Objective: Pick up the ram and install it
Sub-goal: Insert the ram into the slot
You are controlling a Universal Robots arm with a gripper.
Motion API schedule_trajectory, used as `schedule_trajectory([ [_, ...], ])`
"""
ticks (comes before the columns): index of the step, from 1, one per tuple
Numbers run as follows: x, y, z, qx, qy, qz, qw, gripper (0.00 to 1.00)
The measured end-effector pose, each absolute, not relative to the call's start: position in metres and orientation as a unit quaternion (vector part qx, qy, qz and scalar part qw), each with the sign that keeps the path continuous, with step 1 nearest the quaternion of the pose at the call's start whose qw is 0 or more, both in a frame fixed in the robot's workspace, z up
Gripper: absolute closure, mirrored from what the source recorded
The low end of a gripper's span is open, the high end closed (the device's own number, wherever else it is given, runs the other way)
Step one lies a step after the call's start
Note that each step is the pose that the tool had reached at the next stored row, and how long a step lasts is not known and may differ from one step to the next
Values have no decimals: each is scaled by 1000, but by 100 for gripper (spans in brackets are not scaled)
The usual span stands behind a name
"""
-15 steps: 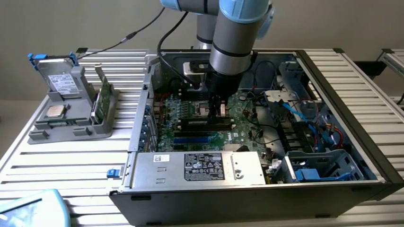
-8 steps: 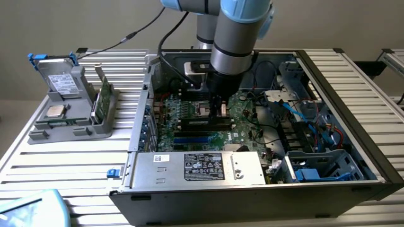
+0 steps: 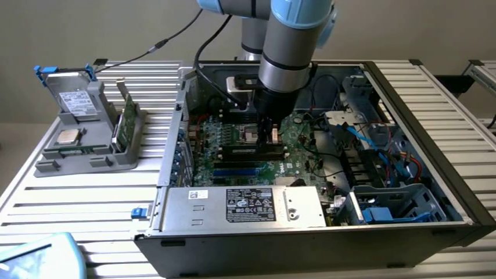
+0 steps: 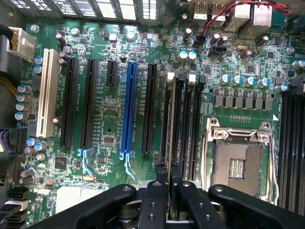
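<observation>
White slatted metal table [image 3: 78, 203] underneath everything. On it, lying on its side with the cover off, a big black steel computer case [image 3: 310, 250]. Reaching down into that case from above, a grey and pale-blue jointed robot arm [image 3: 288, 58]. Across the case floor, a green motherboard [image 4: 109, 143] crowded with silver capacitors and long slots. Along the case's near wall in the exterior view, a silver boxy power supply [image 3: 248, 206] with a black-and-white label.

Outside the case, at the exterior view's left, a grey plastic parts holder [image 3: 85, 165] on the table. Carries a grey boxy drive [image 3: 76, 102] with a white label, propped up at the back, and a green circuit board [image 3: 126, 122] standing on edge in a side groove.

At the arm's tip, a black two-fingered gripper [image 4: 168, 168], low over the middle of the motherboard. Almost fully closed, pinching the ram [image 4: 170, 114], a long thin green circuit-board stick seen edge-on. Runs lengthwise along one of the black memory slots just beside the silver-framed square processor socket [image 4: 238, 162]. Seated in that slot or just above it: cannot tell.

Further across the board, a bright blue expansion slot [image 4: 127, 109] and a white one [image 4: 45, 90], with black slots between.

Flat on the holder's front step, a small square silver processor chip [image 3: 68, 136].
</observation>
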State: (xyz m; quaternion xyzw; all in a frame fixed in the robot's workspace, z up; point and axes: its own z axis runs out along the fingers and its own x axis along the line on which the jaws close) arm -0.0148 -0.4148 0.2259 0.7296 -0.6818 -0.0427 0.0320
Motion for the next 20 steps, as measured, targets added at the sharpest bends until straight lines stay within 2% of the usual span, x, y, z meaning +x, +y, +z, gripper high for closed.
schedule_trajectory([
  [20, -13, -415, 225, 713, -699, -40, 35, 86],
])
